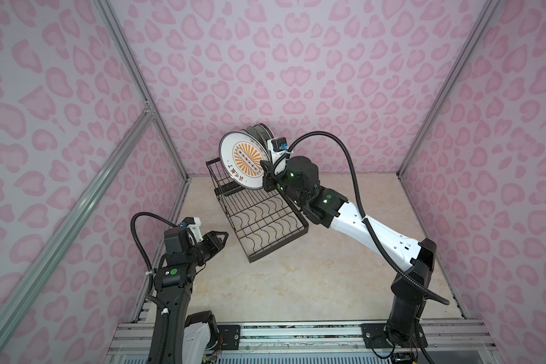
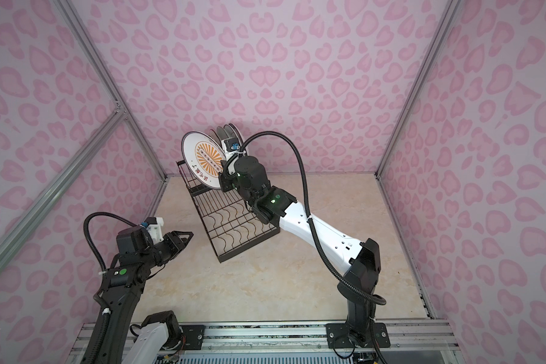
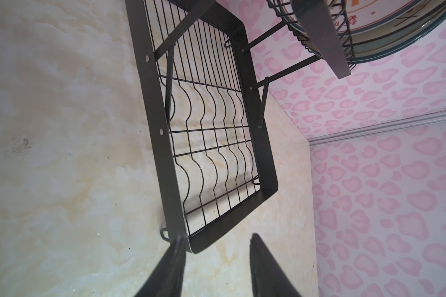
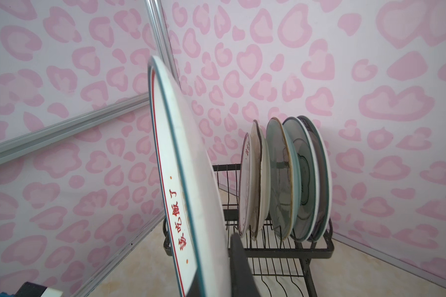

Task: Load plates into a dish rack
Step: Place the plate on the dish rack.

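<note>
My right gripper (image 1: 267,176) (image 4: 214,262) is shut on the rim of a white plate with an orange sunburst (image 1: 243,160) (image 2: 204,160) (image 4: 188,180). It holds the plate on edge, tilted, over the near end of the raised tier of the black wire dish rack (image 1: 300,227) (image 2: 221,249) (image 4: 281,249). Several plates (image 1: 260,134) (image 2: 230,132) (image 4: 289,180) stand upright in that tier's far slots. The lower tray with wavy dividers holds nothing. My left gripper (image 1: 219,239) (image 2: 186,236) (image 3: 218,235) is open and holds nothing, just off the tray's near left corner.
The rack stands at an angle on the marble tabletop (image 1: 297,283), near the back wall. My right forearm (image 1: 375,233) reaches across beside the tray's right edge. Pink patterned walls and aluminium posts (image 1: 158,126) enclose the table on three sides.
</note>
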Robot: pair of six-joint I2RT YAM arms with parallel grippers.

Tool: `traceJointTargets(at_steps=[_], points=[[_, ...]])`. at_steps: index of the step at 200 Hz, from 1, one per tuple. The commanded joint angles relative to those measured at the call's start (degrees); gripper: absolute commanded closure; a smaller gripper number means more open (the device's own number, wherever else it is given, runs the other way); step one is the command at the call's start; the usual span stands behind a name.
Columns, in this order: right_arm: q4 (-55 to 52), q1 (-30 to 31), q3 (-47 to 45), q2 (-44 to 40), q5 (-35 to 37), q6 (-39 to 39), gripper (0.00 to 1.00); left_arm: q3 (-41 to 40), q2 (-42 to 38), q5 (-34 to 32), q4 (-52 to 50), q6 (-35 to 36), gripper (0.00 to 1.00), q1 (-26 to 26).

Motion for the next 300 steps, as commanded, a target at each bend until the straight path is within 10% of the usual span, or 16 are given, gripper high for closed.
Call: traceJointTargets(at_steps=[1,300], points=[[2.6,0.4,1.6,1.6,4.3,-1.6,1.00,-0.6,-0.5,-2.3,-0.5,-0.6,0.56,0.0],[12.3,3.1,30.7,29.6,23.0,-13.0,1.00,-6.3,-8.4,-0.5,-2.7,-4.0,0.57,0.0]])
